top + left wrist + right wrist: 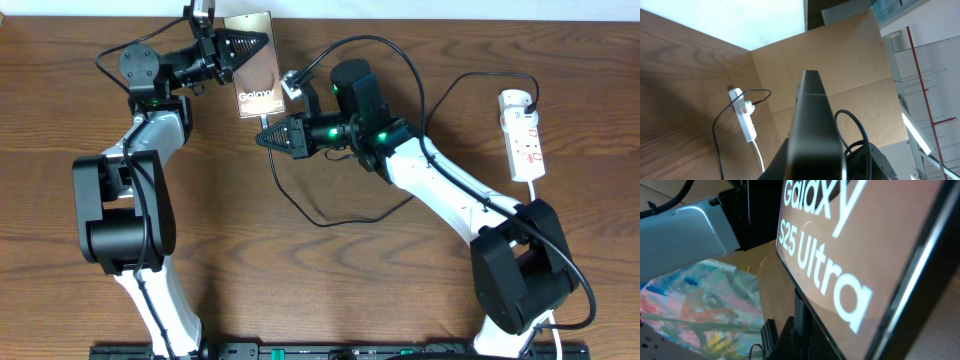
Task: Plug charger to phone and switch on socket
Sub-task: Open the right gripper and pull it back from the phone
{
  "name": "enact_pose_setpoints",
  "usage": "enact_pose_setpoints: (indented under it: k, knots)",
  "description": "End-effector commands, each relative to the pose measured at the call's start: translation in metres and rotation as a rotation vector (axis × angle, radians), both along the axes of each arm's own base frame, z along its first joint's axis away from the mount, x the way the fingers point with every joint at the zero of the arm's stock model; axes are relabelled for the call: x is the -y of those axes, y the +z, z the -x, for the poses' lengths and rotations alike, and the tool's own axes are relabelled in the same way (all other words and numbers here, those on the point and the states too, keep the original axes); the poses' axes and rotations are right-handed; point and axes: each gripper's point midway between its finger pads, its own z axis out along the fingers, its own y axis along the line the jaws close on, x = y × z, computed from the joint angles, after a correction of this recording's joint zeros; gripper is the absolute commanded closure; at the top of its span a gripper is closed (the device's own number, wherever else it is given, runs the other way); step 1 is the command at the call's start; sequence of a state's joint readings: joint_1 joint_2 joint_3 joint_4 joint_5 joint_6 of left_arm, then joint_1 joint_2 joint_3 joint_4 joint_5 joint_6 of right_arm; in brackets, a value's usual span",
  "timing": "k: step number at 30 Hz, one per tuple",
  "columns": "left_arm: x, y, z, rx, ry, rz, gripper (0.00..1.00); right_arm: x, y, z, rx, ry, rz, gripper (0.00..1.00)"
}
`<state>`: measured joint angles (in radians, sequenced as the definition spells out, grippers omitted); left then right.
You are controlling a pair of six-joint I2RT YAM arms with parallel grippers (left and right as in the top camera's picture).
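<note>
The phone, bronze with white "Galaxy" lettering, is held off the table at the back by my left gripper, which is shut on its left edge. My right gripper is shut on the charger connector, whose tip meets the phone's bottom edge. Its black cable loops across the table. In the right wrist view the phone face fills the right part of the frame and the dark connector touches its edge. In the left wrist view the phone shows edge-on. The white socket lies at the far right.
The socket also shows in the left wrist view, with a thin black cable running from it. A cardboard wall stands at the table's right side. My right arm stretches across the table's middle.
</note>
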<state>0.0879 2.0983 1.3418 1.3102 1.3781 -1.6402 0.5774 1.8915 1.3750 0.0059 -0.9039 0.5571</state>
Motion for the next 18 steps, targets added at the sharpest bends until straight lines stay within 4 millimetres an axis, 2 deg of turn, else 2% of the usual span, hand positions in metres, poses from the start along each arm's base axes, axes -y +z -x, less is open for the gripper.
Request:
enact_pose_setpoints:
  k: [1, 12, 18]
  knots:
    - [-0.001, 0.008, 0.000, 0.027, 0.006, 0.000, 0.93, 0.001, 0.001, -0.008, 0.029, -0.014, 0.001, 0.99]
    - [0.004, 0.005, 0.007, 0.047, -0.033, -0.024, 0.93, 0.015, 0.008, -0.027, 0.025, -0.067, -0.025, 0.99]
    - [0.007, 0.004, 0.010, 0.077, -0.052, -0.042, 0.93, 0.016, 0.011, -0.030, 0.020, -0.076, -0.033, 0.99]
